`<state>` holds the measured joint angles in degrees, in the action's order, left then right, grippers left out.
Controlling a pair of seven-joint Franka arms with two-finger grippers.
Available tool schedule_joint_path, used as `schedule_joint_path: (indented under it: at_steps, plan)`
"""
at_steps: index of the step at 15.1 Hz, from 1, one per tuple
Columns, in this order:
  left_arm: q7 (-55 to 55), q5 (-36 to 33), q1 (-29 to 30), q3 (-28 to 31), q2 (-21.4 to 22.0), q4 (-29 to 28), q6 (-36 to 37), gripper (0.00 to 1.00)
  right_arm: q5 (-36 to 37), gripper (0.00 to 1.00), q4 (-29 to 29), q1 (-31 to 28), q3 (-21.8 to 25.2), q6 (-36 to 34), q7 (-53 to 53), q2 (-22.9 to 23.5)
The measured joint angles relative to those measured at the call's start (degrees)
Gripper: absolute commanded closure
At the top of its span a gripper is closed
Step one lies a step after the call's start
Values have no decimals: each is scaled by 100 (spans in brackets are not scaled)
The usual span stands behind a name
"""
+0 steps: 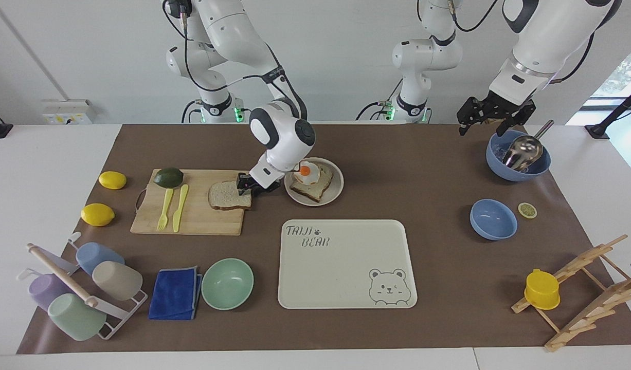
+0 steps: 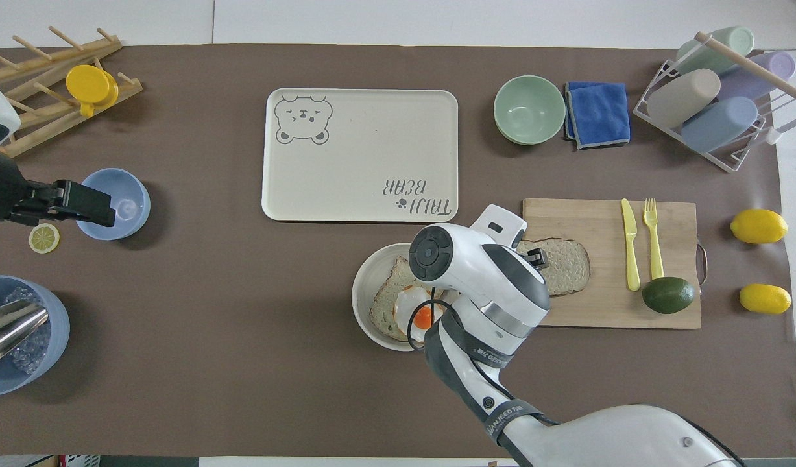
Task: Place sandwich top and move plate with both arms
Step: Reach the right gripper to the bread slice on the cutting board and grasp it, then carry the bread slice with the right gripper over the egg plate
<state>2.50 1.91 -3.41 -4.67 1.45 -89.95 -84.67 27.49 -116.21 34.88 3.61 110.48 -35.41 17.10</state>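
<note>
Right gripper point(image 1: 250, 187): low at the plate-side edge of the sandwich top point(image 1: 229, 196), fingers on either side of that edge; grip not confirmed
Sandwich top: lay flat on the cutting board point(image 1: 202, 220), at its end beside the plate point(image 1: 334, 193)
Plate: on the brown mat point(image 1: 408, 169), carried a bread slice with fried egg point(image 1: 310, 180)
Right arm: reached from its base, wrist bent down over the gap between board and plate
Left gripper point(image 1: 492, 117): fingers spread wide, nothing held, over the table near the small empty blue bowl; that arm waited
Room: white table, pale wall
</note>
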Motion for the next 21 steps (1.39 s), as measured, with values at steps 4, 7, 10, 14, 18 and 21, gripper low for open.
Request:
schedule_joint_path:
  at_steps: [4, 7, 10, 14, 18, 21]
  plan:
    - [0, 0, 0, 0, 0, 0, 0, 0, 3, 84, -21, 0, 0, 0, 0, 0]
    - [0, 0, 0, 0, 0, 0, 0, 0, 38, 100, -20, 2, -4, -37, 0, -31]
    - [0, 0, 0, 0, 0, 0, 0, 0, 41, 100, -20, 4, -7, -52, 0, -52]
    - [0, 0, 0, 0, 0, 0, 0, 0, 42, 100, 225, 94, -13, -445, 0, -56]
    - [0, 0, 0, 0, 0, 0, 0, 0, -338, 100, 1324, 314, -253, -1461, 200, -73]
    - [0, 0, 0, 0, 0, 0, 0, 0, -707, 100, 2214, 331, -659, -2059, 301, -12]
